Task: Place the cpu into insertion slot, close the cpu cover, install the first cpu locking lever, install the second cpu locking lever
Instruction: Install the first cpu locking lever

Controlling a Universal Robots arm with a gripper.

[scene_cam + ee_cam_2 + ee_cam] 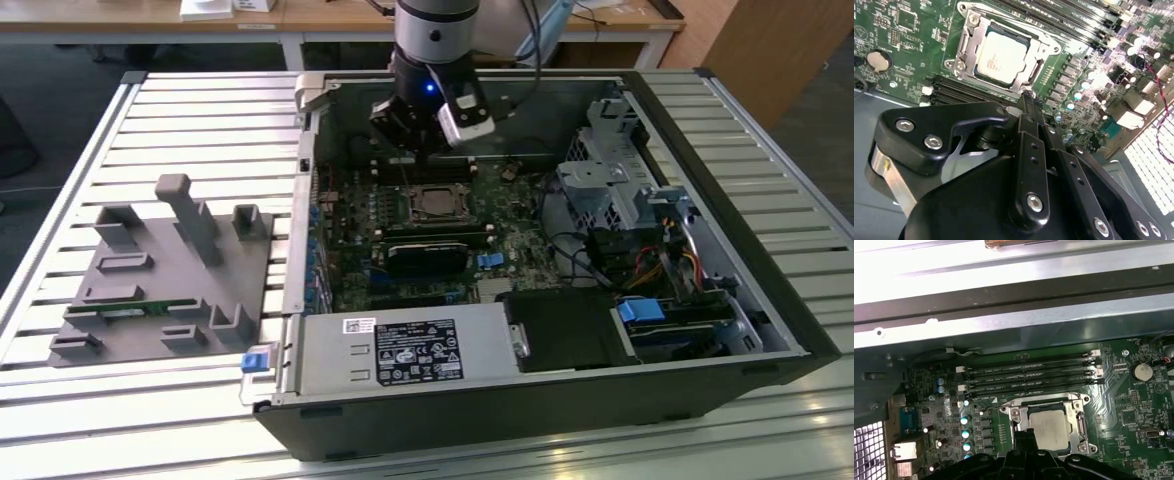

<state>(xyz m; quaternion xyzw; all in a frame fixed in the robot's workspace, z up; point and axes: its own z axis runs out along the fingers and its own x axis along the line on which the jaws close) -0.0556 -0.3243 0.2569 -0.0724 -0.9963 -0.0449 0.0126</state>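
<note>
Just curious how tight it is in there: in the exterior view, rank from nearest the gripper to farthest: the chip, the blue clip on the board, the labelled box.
1. The chip, right by the gripper.
2. The blue clip, middle of the board.
3. The labelled box, case's near edge.

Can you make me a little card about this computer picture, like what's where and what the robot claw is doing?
cpu: sits in the insertion slot, silver face up
cpu cover: lies flat around the cpu
gripper: right beside the slot's edge, jaws together, nothing seen between them
motherboard: green, inside the open computer case
</note>
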